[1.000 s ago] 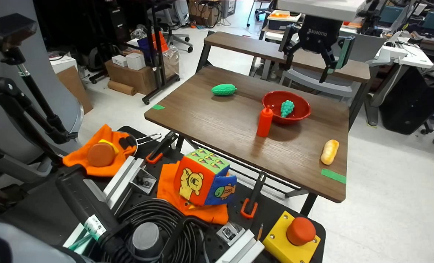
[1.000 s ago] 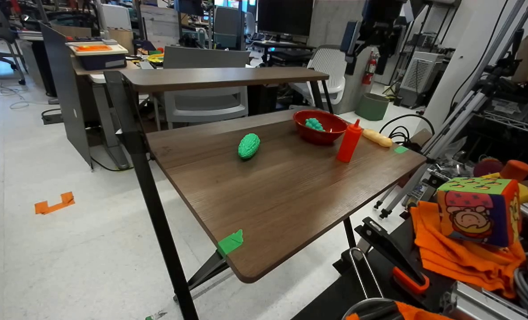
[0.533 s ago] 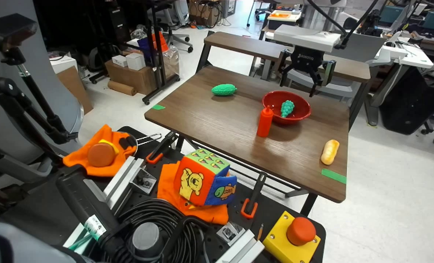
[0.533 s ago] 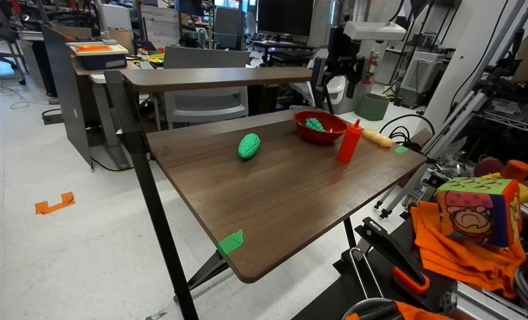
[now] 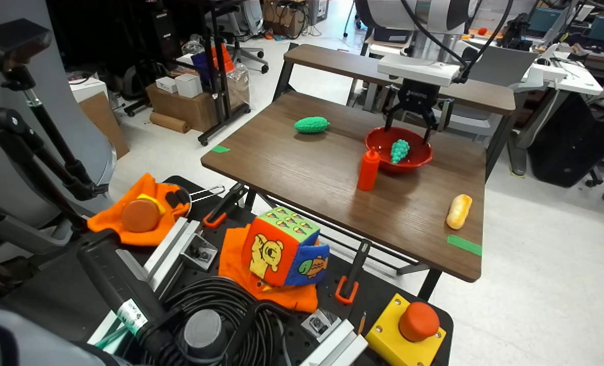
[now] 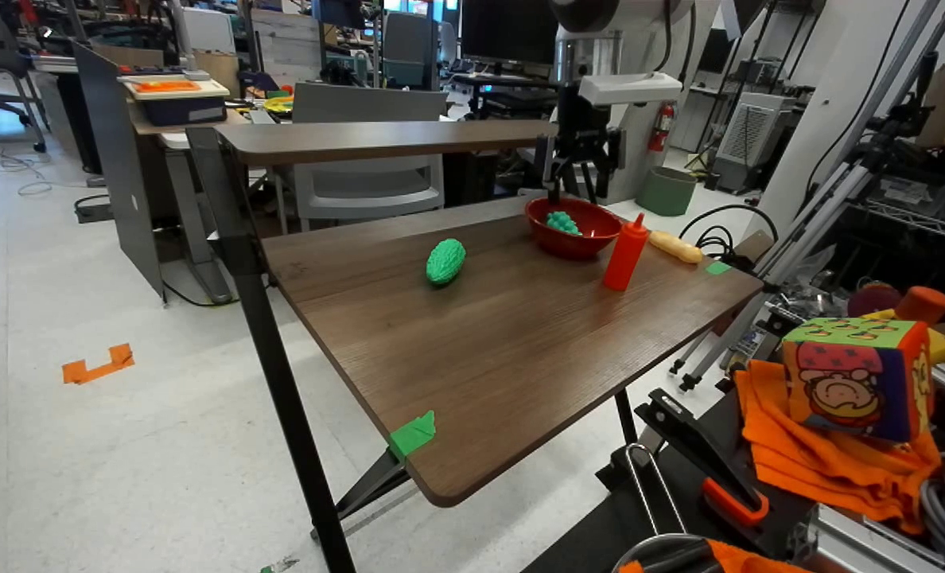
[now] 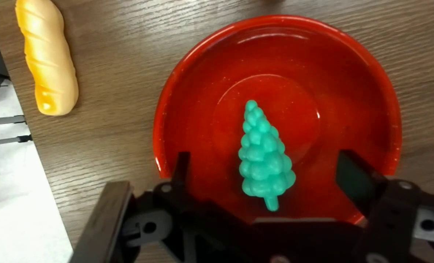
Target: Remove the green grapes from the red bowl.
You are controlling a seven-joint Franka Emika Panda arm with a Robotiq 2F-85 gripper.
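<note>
The green grapes (image 5: pixel 399 151) are a lumpy teal-green clump lying inside the round red bowl (image 5: pixel 420 158). The grapes (image 6: pixel 561 223) and bowl (image 6: pixel 574 244) also show in an exterior view. My gripper (image 5: pixel 406 136) is open and empty over the bowl, pointing down, its fingertips near rim height. In the wrist view the gripper (image 7: pixel 264 157) has one finger on each side of the grapes (image 7: pixel 266 162), with gaps on both sides. The bowl (image 7: pixel 275 21) fills the middle there, its near rim hidden by the gripper. Whether the fingertips touch the bowl cannot be told.
A red squeeze bottle (image 5: pixel 368 173) stands upright close beside the bowl. A yellow bread roll (image 5: pixel 458 211) lies near the table's edge, also in the wrist view (image 7: pixel 50 62). A green oval bumpy object (image 5: pixel 311 124) lies farther off. A raised shelf (image 5: pixel 342 60) runs along the table's edge.
My gripper has come down and toward the bowl, from high above the shelf to over the bowl. It stays open. The grapes and bowl have not moved.
</note>
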